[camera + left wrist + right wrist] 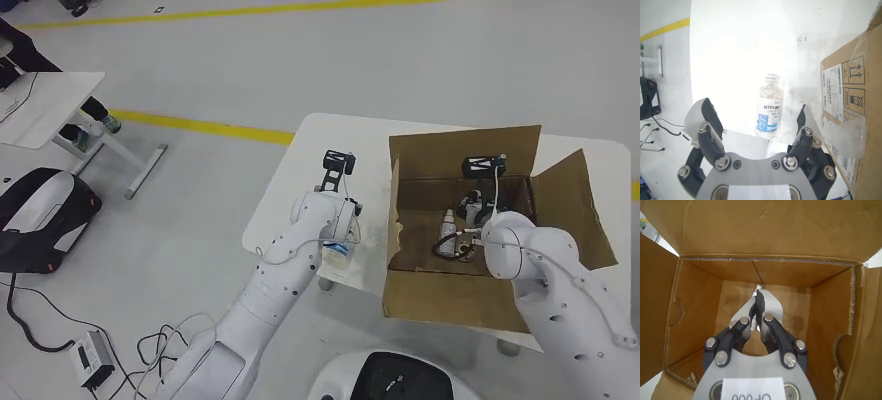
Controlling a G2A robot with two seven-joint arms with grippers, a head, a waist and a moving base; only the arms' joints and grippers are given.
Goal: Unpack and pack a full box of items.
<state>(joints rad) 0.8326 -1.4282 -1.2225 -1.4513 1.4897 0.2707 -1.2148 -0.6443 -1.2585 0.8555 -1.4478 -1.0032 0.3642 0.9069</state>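
Note:
An open cardboard box (pixel 460 292) stands on the white table (pixel 320 150). My right gripper (pixel 757 306) is down inside the box (pixel 696 313), shut above a slim white item (pixel 758 286) that its fingers mostly hide. Beside the box (pixel 848 94), near the table's front edge, lies on its side a clear bottle (pixel 768 106) with a white and blue label; a second one seems to lie right behind it. My left gripper (pixel 755 106) hangs open just short of the bottle (pixel 340 257), a finger on either side and not touching it.
The box flaps (pixel 575 205) stand up around the opening. The table edge lies close under the bottle. On the floor off to the side are another white desk (pixel 40 105), a black and white machine (pixel 40 215) and cables (pixel 95 355).

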